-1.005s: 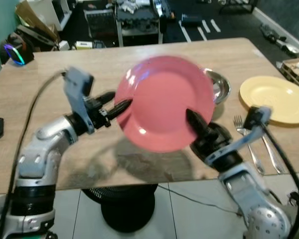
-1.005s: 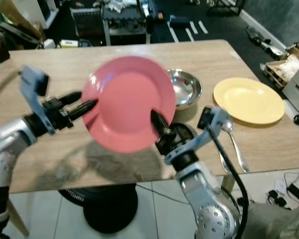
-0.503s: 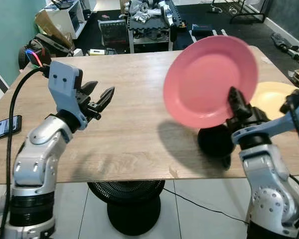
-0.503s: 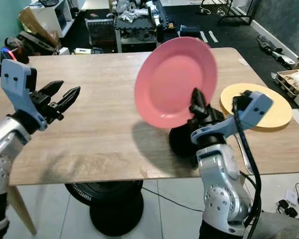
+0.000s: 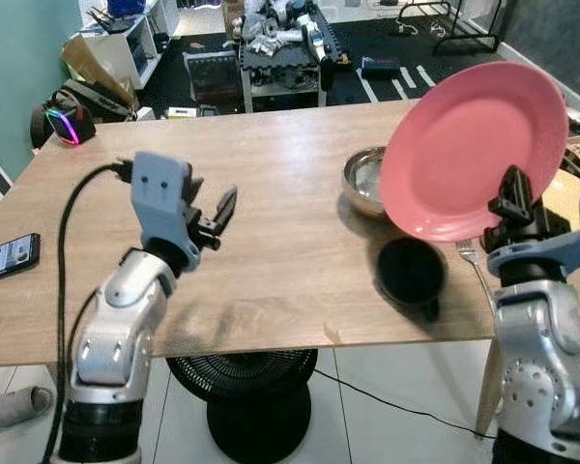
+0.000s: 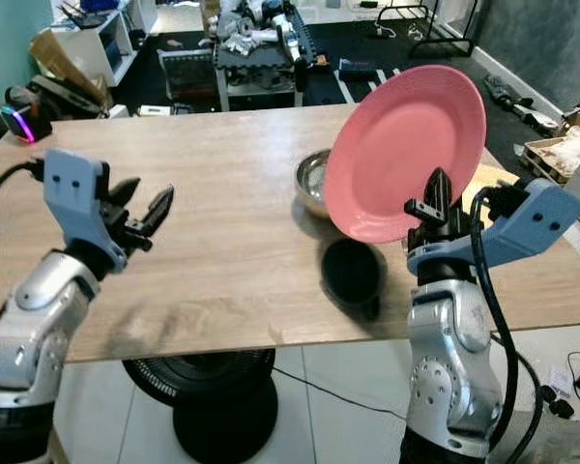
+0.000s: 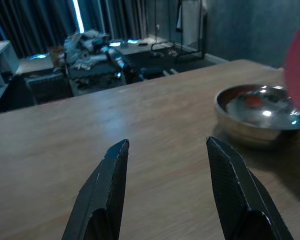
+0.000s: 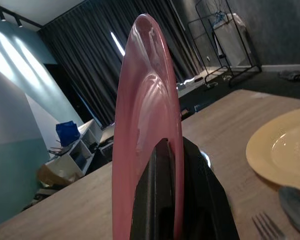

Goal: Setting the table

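Observation:
A pink plate (image 5: 474,145) stands tilted on edge above the right side of the wooden table (image 5: 271,155). My right gripper (image 5: 514,188) is shut on its lower rim, and in the right wrist view the black fingers (image 8: 155,190) pinch the pink plate (image 8: 145,125). My left gripper (image 6: 145,198) hovers open over the left half of the table with nothing between its fingers (image 7: 112,170). A steel bowl (image 5: 365,179) sits just left of the plate, and a yellow plate (image 8: 285,150) lies flat at the far right.
A dark round cup (image 5: 411,273) stands near the front edge, under the pink plate. A fork (image 5: 469,256) lies beside it. A phone (image 5: 5,259) rests at the table's left edge. Cluttered shelves and a cart stand beyond the far edge.
The left gripper has let go of the pink plate's rim and drawn back left, open. The right gripper has carried the plate right and upward. The camera has also shifted.

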Available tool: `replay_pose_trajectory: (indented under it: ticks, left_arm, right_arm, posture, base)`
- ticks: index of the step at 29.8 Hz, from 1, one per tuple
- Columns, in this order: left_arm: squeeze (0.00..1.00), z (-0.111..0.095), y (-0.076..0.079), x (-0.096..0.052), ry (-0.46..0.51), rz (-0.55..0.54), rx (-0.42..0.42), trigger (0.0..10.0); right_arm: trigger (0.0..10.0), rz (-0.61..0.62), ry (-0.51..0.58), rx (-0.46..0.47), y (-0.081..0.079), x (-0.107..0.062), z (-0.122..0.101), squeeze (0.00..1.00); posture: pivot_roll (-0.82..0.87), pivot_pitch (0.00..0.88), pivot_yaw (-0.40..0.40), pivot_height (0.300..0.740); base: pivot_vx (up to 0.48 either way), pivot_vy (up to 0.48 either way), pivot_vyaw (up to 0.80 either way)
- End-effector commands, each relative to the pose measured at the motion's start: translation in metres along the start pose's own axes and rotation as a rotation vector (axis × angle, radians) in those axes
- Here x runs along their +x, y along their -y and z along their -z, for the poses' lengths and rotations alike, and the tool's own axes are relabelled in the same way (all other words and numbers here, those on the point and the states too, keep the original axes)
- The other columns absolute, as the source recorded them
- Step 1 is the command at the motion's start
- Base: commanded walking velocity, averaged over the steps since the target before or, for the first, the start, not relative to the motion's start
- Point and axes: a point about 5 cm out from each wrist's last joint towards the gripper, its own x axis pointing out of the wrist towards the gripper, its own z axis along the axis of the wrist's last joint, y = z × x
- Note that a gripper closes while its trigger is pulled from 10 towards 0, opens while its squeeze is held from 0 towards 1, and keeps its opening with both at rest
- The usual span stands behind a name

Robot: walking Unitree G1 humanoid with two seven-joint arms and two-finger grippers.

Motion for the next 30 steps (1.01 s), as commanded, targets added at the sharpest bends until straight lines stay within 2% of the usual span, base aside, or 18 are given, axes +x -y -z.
replay_pose_trajectory:
  ticks: [1,7,8,11,15,18,30]
  left_arm:
    - [0.0,0.002,-0.001,0.001,0.002,-0.025,0.015,10.0]
    - [0.0,0.008,-0.002,0.005,-0.01,-0.059,-0.021,10.0]
    - [0.0,0.008,-0.002,0.002,0.007,-0.064,0.024,10.0]
    - [0.0,0.011,-0.004,-0.001,0.003,-0.093,-0.024,10.0]
    - [0.0,0.019,-0.006,-0.009,-0.026,-0.103,0.015,10.0]
    - [0.0,0.022,-0.007,-0.013,-0.034,-0.135,0.024,10.0]
    - [0.0,0.022,-0.01,-0.011,-0.028,-0.152,0.046,10.0]
  right_arm:
    - [10.0,-0.027,-0.018,0.001,-0.002,-0.002,0.008,0.0]
    - [10.0,-0.086,-0.079,-0.013,-0.008,-0.003,0.027,0.0]
    - [10.0,-0.123,-0.109,-0.014,-0.011,-0.003,0.034,0.0]
    - [10.0,-0.177,-0.142,-0.015,-0.014,-0.002,0.041,0.0]
    - [10.0,-0.248,-0.223,0.025,-0.018,-0.004,0.06,0.0]
    - [10.0,-0.242,-0.234,0.008,-0.015,-0.005,0.066,0.0]
    - [10.0,-0.157,-0.157,-0.03,0.004,0.009,0.055,0.0]
  posture:
    - [-0.14,0.0,0.146,0.74]
    - [-0.13,0.0,0.13,0.74]
    - [-0.13,0.0,0.125,0.74]
    - [-0.11,0.0,0.116,0.74]
    - [-0.09,0.0,0.096,0.74]
    - [-0.07,0.0,0.086,0.74]
    - [-0.06,0.0,0.088,0.74]
  base:
    - [0.0,0.0,0.0]
    - [0.0,0.0,0.0]
    - [0.0,0.0,0.0]
    - [0.0,0.0,0.0]
    - [0.0,0.0,0.0]
    - [0.0,0.0,0.0]
    - [0.0,0.0,0.0]
